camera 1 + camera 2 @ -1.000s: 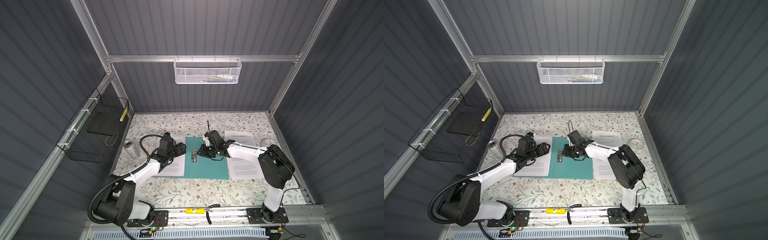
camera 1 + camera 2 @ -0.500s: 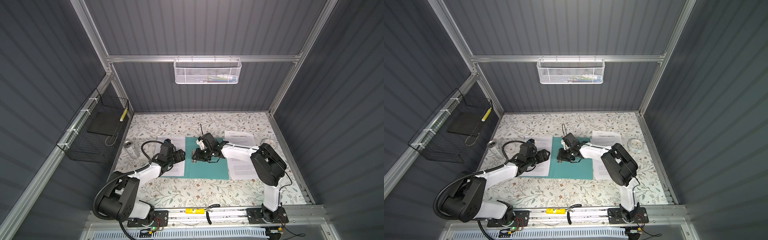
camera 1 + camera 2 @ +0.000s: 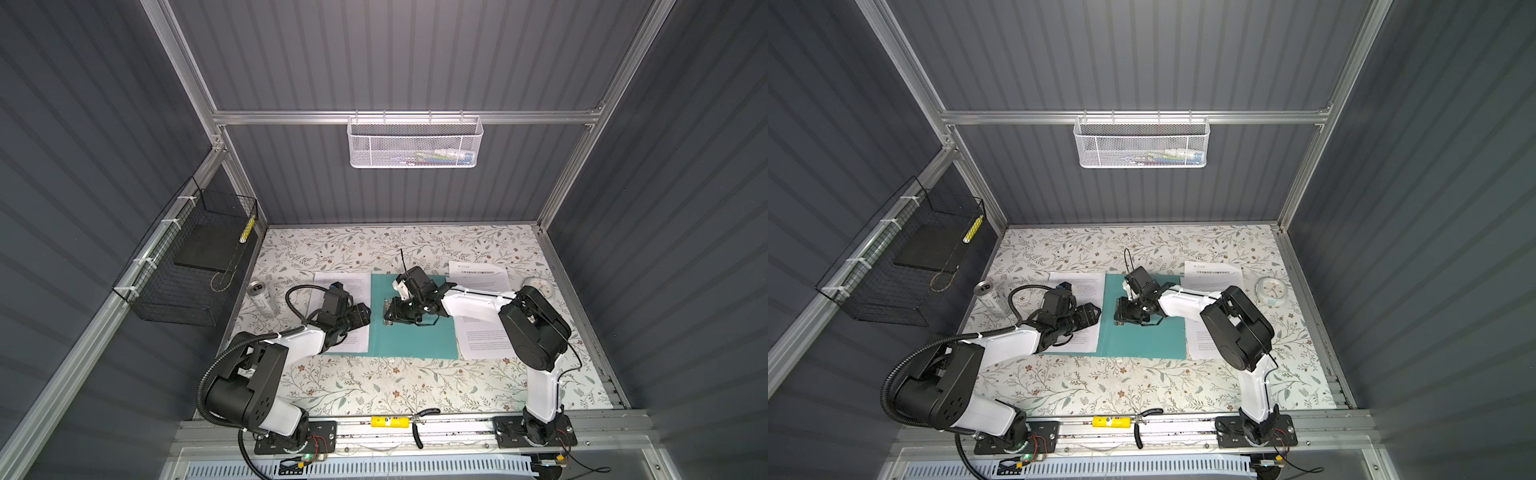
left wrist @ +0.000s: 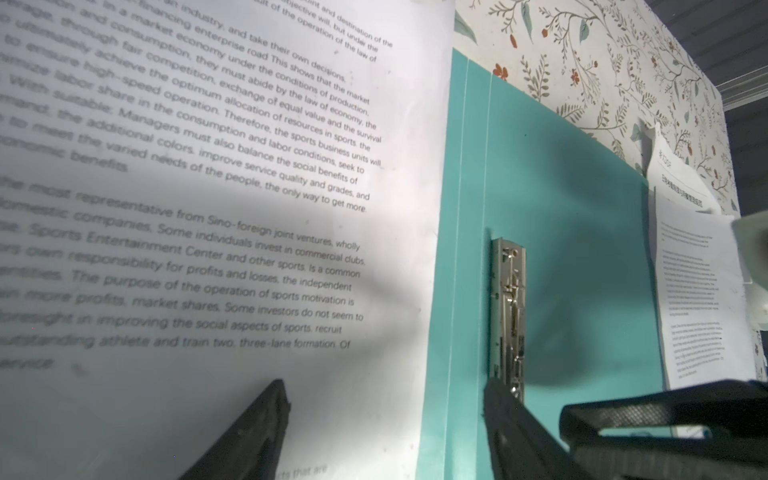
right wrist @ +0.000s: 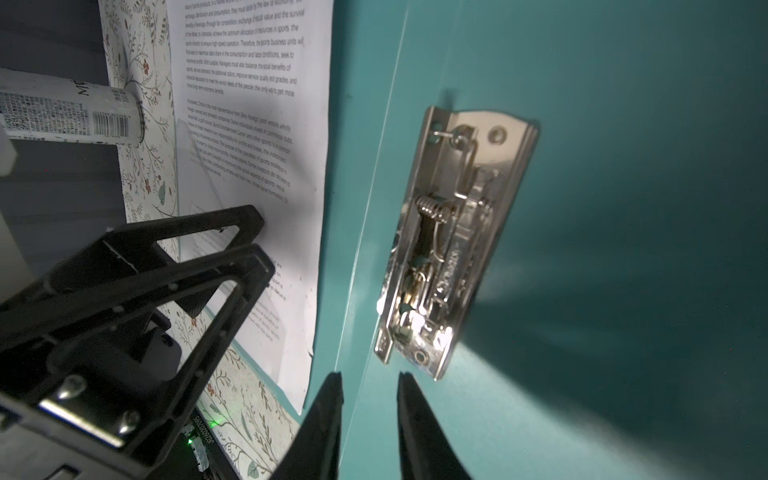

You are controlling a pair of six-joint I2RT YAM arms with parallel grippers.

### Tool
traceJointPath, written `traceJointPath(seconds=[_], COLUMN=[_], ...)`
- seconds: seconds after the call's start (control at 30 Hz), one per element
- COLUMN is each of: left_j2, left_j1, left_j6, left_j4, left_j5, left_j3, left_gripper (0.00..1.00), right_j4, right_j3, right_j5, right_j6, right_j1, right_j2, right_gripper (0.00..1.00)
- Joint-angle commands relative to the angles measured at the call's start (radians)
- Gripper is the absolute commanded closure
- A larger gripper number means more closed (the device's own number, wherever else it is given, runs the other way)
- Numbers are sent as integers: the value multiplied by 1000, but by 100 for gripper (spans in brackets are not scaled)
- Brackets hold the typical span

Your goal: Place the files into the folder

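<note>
Folder (image 3: 415, 340): open flat, mid-frame on the bench (image 3: 374, 386), files (image 3: 478, 276) either side. Clip bar (image 5: 449, 232) runs up-frame beside its spine, just ahead of your right claw (image 5: 370, 378) (tips narrowly apart, empty); left claw (image 4: 384, 384) gapes over the left sheet (image 3: 345, 286), holding nothing

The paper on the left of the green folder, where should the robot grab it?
Probably the sheet by its long edge that lies on the folder, coming from above. It lies flat, so only an edge can be pinched, and the left gripper hovers open astride that edge.
</note>
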Motion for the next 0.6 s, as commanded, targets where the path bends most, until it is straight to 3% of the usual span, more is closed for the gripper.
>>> traceJointPath(seconds=[0.0,0.43,0.57], left_j2=[-39,-165,-230], left_j1=[6,6,5], left_j6=[-1,-2,-3], left_j4=[-43,-142,-191], left_j5=[-20,-57,-74], left_j3=[-27,-57,-58], left_gripper=[25,26,26], right_j4=[-14,13,23], right_j3=[-2,-31,-29], right_j5=[-3,-9,-23], right_j6=[1,19,28], right_j1=[3,17,19], right_j2=[3,-5,9], right_gripper=[73,73,79])
